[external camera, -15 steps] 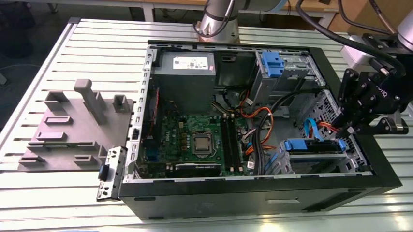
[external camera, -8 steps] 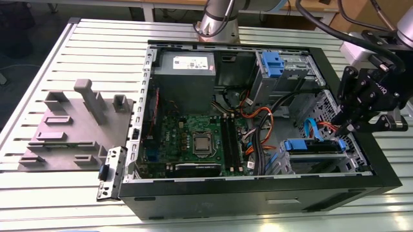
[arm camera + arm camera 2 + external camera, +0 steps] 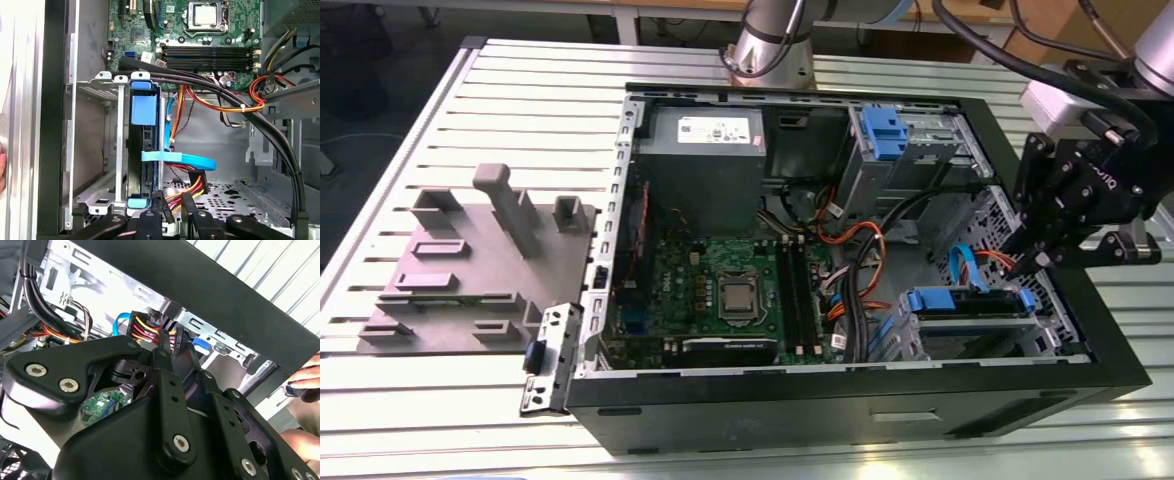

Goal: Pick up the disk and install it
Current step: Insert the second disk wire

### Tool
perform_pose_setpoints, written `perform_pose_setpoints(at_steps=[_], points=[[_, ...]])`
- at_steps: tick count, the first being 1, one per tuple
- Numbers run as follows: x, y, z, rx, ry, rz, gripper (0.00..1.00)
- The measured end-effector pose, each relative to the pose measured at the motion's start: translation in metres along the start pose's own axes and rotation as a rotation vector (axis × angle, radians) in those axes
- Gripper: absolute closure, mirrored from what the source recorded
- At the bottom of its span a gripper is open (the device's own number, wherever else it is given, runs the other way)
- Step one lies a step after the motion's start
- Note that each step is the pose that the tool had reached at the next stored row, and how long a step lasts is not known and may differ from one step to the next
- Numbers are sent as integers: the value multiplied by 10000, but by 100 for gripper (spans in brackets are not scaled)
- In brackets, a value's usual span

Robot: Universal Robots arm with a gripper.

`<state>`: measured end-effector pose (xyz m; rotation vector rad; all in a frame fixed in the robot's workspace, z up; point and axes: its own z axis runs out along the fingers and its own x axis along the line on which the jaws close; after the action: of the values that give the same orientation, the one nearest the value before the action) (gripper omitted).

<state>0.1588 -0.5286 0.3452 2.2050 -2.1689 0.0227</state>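
The open computer case (image 3: 854,390) lies on its side on the slatted bench (image 3: 400,200). The claw (image 3: 1047,262) hangs over the case's edge at the exterior view's right, its fingers (image 3: 192,212) reaching down near the red, yellow and black wire bundle (image 3: 187,190). The fingers are slightly apart, and nothing shows between them.

The disk (image 3: 144,112) sits on edge in the metal drive cage (image 3: 95,150), framed by its blue carrier. A light-blue flat cable (image 3: 185,160) crosses in front of it, and thick black cables (image 3: 225,95) run across the case nearby.

Further inside lie the green circuit board (image 3: 720,290) and the grey power box (image 3: 700,150), which carries a white sticker; its print is unreadable. A grey moulded tray (image 3: 467,260) rests on the bench beside the case. A person's hand (image 3: 307,377) appears beyond the case wall in the second wrist view.
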Motion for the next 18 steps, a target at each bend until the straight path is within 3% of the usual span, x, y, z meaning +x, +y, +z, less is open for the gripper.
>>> perform_pose_setpoints(at_steps=[7,11,18], points=[[-10,3,-6,17,12,-363,70],[-8,5,-49,21,10,-403,70],[-3,5,-54,34,16,-498,70]])
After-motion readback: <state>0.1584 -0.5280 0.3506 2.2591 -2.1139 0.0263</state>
